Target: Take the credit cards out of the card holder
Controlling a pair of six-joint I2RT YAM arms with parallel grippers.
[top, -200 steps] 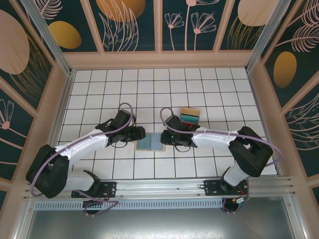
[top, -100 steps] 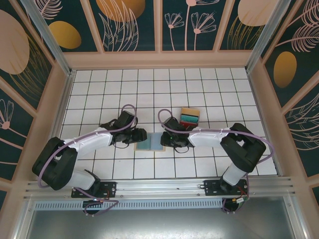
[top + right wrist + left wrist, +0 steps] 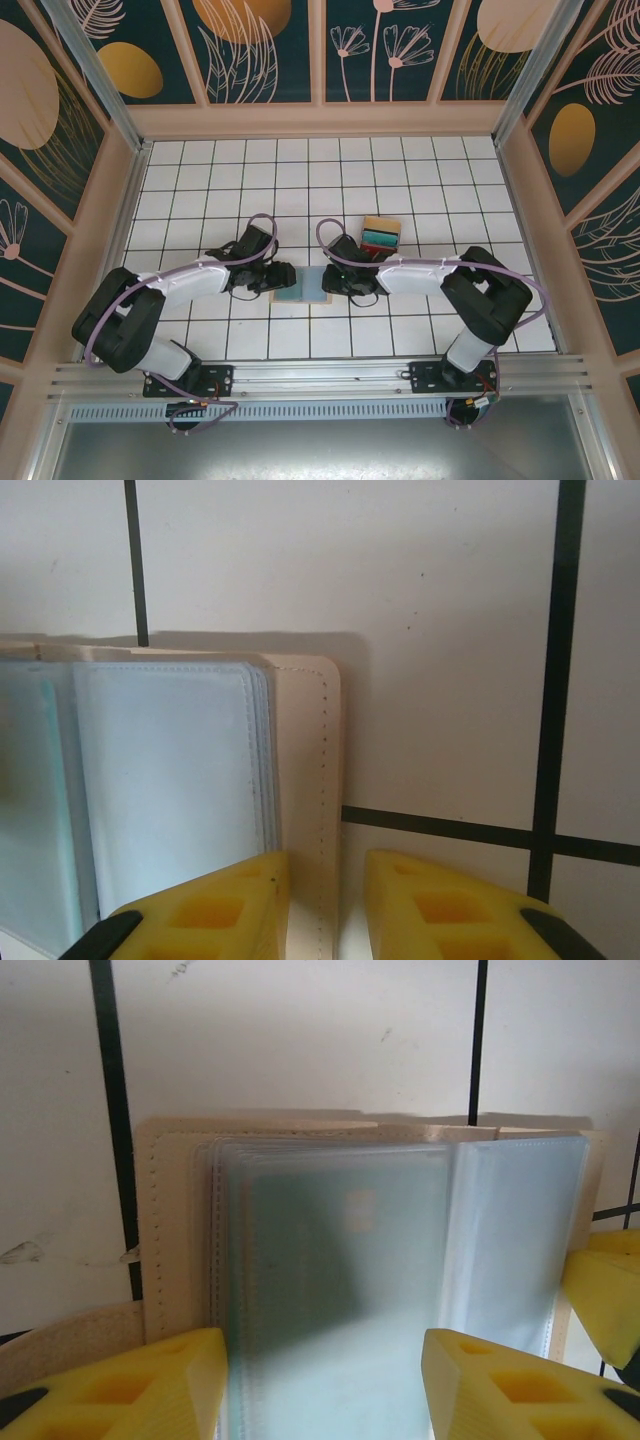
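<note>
The tan card holder lies open on the tiles between both grippers, its clear sleeves facing up. In the left wrist view its tan cover frames a stack of sleeves with a teal credit card inside the top one. My left gripper is open, and its yellow fingers straddle that sleeve. My right gripper is partly open over the holder's right cover edge. One of its yellow fingers shows at the holder's right side.
A small fanned pile of coloured cards lies just behind the right gripper. Wooden walls ring the white tiled floor. Free tiles lie toward the back and both sides.
Both arms have folded their elbows inward, and the left gripper has come down lower over the holder with its jaws slightly narrower. The holder and the card pile have not moved.
</note>
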